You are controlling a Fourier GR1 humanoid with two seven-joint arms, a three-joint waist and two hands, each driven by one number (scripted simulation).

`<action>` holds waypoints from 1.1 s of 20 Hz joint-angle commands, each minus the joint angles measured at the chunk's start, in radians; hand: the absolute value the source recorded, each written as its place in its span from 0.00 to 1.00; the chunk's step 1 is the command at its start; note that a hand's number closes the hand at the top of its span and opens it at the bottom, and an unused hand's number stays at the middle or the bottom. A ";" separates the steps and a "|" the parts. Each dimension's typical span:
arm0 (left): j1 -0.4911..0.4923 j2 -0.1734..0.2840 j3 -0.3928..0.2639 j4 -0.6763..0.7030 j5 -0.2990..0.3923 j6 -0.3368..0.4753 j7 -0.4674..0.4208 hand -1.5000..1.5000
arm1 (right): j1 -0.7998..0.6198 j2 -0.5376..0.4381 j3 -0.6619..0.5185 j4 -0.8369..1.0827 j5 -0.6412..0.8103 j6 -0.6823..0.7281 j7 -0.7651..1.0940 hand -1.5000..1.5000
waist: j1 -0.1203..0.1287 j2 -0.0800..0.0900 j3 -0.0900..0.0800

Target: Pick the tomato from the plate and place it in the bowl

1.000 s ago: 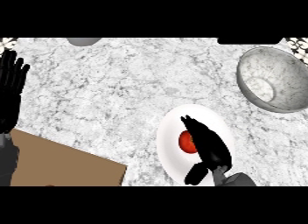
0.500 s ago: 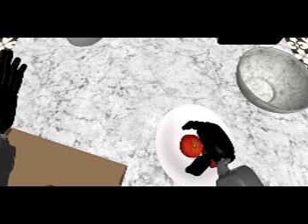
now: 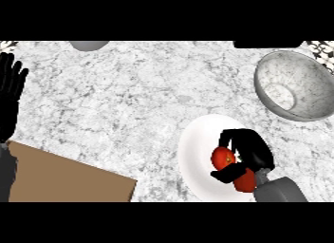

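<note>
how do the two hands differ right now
The left hand is open, fingers straight and pointing up, resting at the view's left edge; the right hand is curled round the tomato over the white plate. The left hand holds nothing and sits far from the plate; the right hand partly hides the tomato. Both are black, on grey forearms coming in from the lower edge.

Black right hand on grey forearm at lower right, fingers and thumb curled closed, black left hand upright at left edge, fingers straight
</note>
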 commanded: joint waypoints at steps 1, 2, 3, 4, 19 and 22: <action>0.030 0.006 0.018 0.000 0.000 0.001 -0.020 0.50 | 0.043 -0.310 -0.211 0.030 -0.082 0.062 -0.155 1.00 | -0.030 0.006 0.004; 0.025 0.013 0.030 -0.009 0.008 0.004 -0.010 0.50 | 0.058 -0.383 -0.253 0.065 -0.076 0.068 -0.169 1.00 | -0.044 0.006 0.005; 0.030 0.001 0.030 -0.001 0.005 0.015 -0.015 0.50 | 0.067 -0.439 -0.288 0.101 -0.078 0.073 -0.193 1.00 | -0.055 0.013 0.005; 0.030 0.009 0.036 -0.006 0.004 0.017 -0.010 0.50 | 0.062 -0.493 -0.324 0.126 -0.074 0.083 -0.193 1.00 | -0.060 0.013 0.006; 0.019 -0.015 0.003 0.017 0.007 -0.013 -0.040 0.50 | -0.005 -0.989 -0.763 0.680 -0.329 0.090 -0.922 1.00 | 0.007 0.017 0.012; 0.029 -0.013 -0.011 -0.009 -0.005 -0.018 -0.043 0.50 | -0.035 -1.054 -0.813 0.763 -0.352 0.082 -1.050 1.00 | 0.026 0.013 0.011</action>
